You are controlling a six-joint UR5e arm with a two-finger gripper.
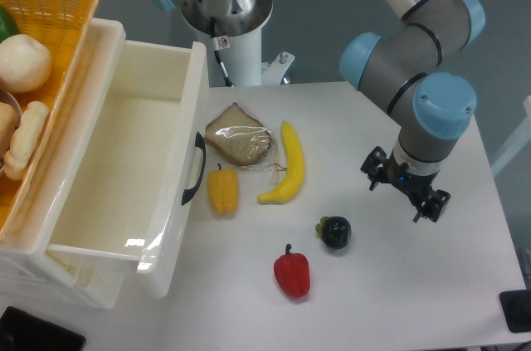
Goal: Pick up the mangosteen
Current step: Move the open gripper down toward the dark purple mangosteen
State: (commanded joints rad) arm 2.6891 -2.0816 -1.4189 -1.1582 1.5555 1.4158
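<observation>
Fixed camera, overhead-ish. Mangosteen (335, 232) sits on the white table (415, 301), toward the near edge and right of centre, green cap turned left. Red pepper (292, 274) just beside it, nearer the front edge. Gripper (405, 194) is to the right of the fruit, toward the right edge, apart from it and holding nothing; fingers spread, jaws released. Banana (286, 173), yellow pepper (222, 190) and wrapped bread (239, 145) lie mid-table, near the pulled-out white drawer (124, 160) at the left edge.

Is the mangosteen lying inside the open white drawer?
No, the mangosteen lies on the table, beside the red pepper.
</observation>
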